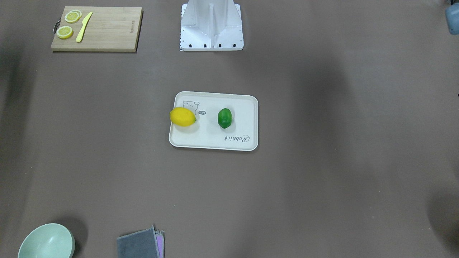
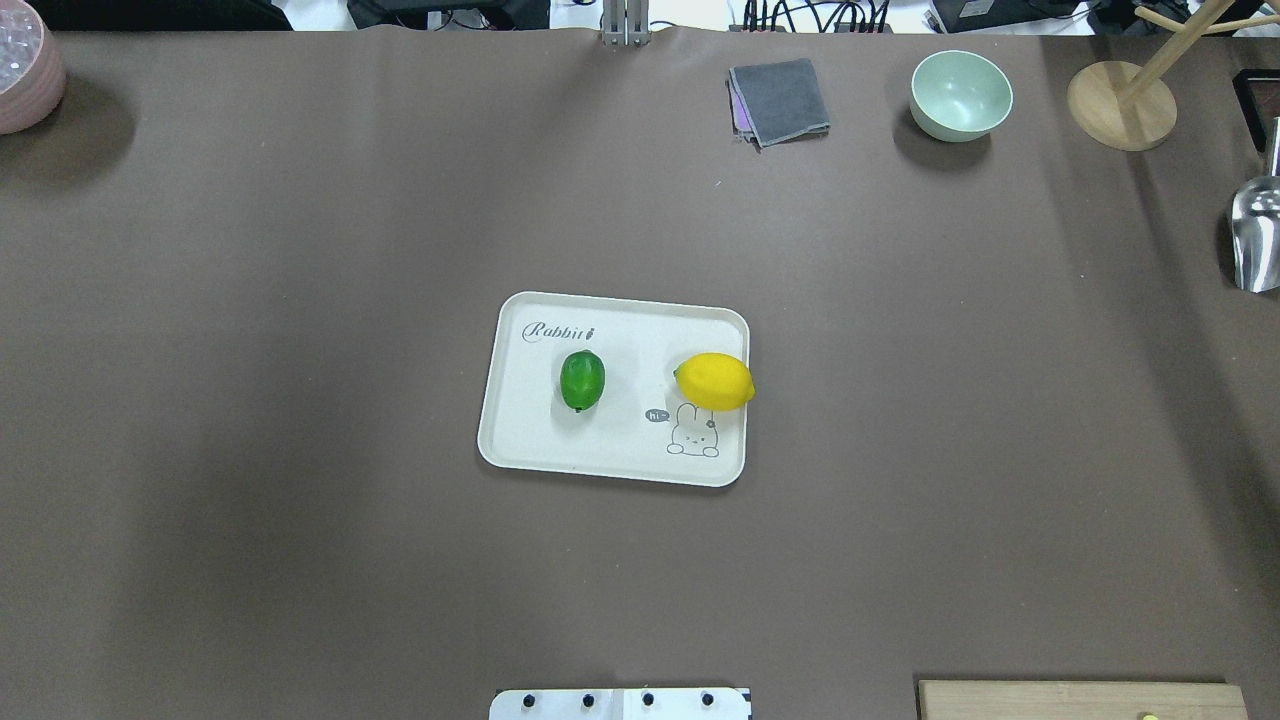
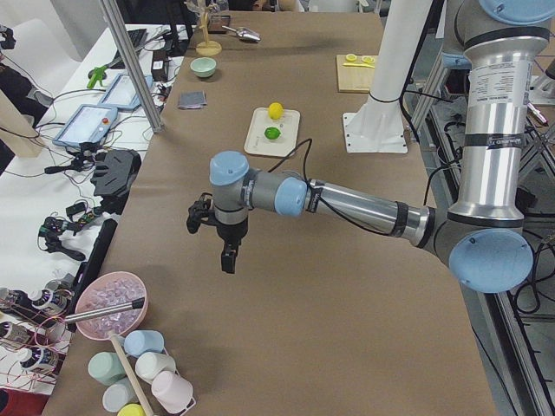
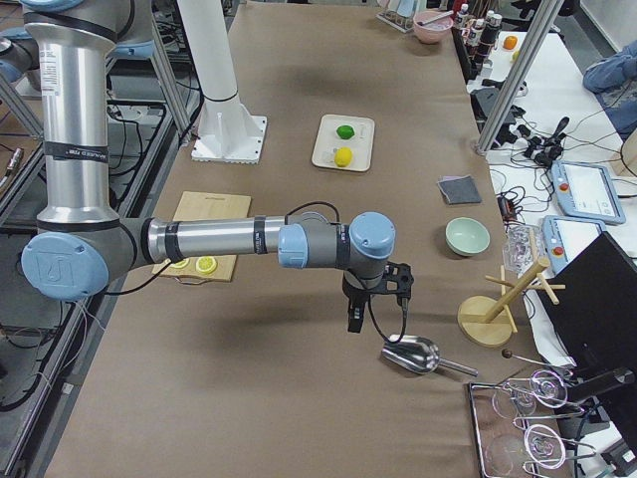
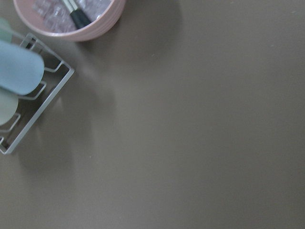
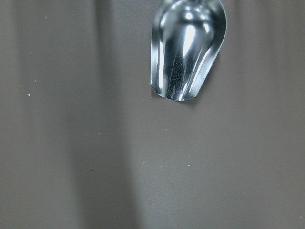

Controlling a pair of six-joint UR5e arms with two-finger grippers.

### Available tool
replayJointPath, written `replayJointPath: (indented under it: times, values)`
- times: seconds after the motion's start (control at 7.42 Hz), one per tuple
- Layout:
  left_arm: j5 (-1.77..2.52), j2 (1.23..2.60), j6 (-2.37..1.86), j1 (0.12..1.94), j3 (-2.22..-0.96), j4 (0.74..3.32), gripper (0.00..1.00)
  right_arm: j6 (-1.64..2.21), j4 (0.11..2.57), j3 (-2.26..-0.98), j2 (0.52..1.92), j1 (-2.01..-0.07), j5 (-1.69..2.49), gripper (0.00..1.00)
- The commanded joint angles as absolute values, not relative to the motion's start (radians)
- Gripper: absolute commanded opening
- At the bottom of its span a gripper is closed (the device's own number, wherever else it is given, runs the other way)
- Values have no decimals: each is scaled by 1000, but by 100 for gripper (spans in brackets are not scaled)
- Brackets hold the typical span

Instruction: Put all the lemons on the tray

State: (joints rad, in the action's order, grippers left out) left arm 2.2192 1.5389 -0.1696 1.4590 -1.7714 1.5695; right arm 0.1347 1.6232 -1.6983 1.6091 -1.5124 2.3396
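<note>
Both lemons are sitting on the tray (image 2: 600,455) in the middle of the worktop (image 2: 300,400). The green lemon (image 2: 582,380) is lying in the tray's left half, below the word "Rabbit". The yellow lemon (image 2: 714,381) is resting well apart from it, against the right rim and poking slightly over it. The left arm (image 3: 347,204) is hanging over the worktop's left end near a pink bowl (image 3: 111,305). The right arm (image 4: 219,239) is hovering at the opposite end, beside a metal scoop (image 4: 410,354). From here I cannot tell whether the left jaws or the right jaws are parted or closed.
</note>
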Motion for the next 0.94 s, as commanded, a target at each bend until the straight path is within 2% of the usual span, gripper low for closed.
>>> replayJointPath:
  times: [0.0,0.81]
  values:
    - [2324,1476,-161,1512,-1686,1692,98,133,1621,-1700,1611,-1513,2341,100]
    - [2345,1477,-163,1519,-1694,1692,98,133,1624,-1701,1615,-1513,2342,100]
